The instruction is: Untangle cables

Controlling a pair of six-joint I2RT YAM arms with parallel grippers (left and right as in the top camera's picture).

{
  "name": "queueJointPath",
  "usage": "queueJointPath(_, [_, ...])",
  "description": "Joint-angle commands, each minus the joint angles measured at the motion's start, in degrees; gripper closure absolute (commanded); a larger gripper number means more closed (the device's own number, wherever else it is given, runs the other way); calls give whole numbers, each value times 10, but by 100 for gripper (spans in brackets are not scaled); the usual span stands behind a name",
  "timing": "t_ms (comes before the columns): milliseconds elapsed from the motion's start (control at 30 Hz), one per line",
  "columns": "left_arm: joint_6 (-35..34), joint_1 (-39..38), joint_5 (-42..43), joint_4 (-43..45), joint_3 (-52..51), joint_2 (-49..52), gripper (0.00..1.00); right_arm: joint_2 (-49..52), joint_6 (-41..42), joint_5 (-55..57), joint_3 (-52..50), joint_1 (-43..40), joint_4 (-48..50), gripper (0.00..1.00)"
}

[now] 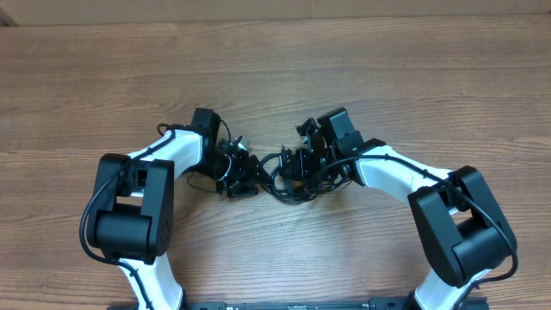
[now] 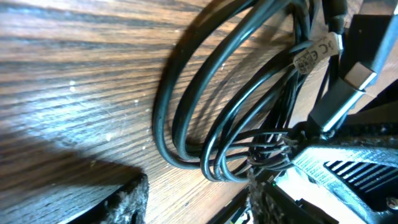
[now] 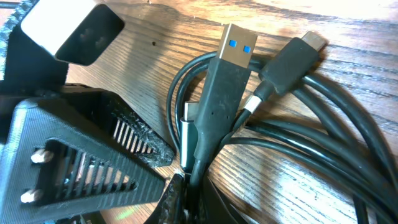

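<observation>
The black cables (image 1: 282, 182) lie as one looped bundle on the wood table between my two grippers. In the left wrist view the loops (image 2: 186, 81) curve just ahead of my left gripper (image 2: 199, 194). Its fingers are part open and empty, with the loops' lower end touching the right finger. My right gripper (image 3: 194, 194) is shut on a cable (image 3: 205, 130) just below its blue-tongued USB-A plug (image 3: 233, 46). A smaller plug (image 3: 292, 59) lies beside it. In the overhead view my left gripper (image 1: 244, 175) and right gripper (image 1: 301, 165) nearly touch at the bundle.
My left gripper's ribbed black finger (image 3: 74, 155) crowds the left of the right wrist view. My right gripper's body (image 2: 348, 171) and a silver plug (image 2: 357, 78) fill the right of the left wrist view. Bare wood table (image 1: 275, 69) surrounds the arms.
</observation>
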Motion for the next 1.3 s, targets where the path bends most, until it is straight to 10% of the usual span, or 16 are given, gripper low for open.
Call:
queueJointPath(0, [0, 10, -235, -1, -37, 54, 41, -12, 0, 12, 2, 5, 3, 96])
queueJointPath(667, [1, 10, -235, 0, -37, 54, 40, -12, 17, 73, 2, 6, -19, 96])
queueJointPath(933, [1, 10, -235, 0, -37, 54, 40, -12, 17, 73, 2, 6, -19, 67])
queueJointPath(1267, [1, 10, -237, 0, -37, 54, 41, -48, 11, 40, 14, 6, -35, 65])
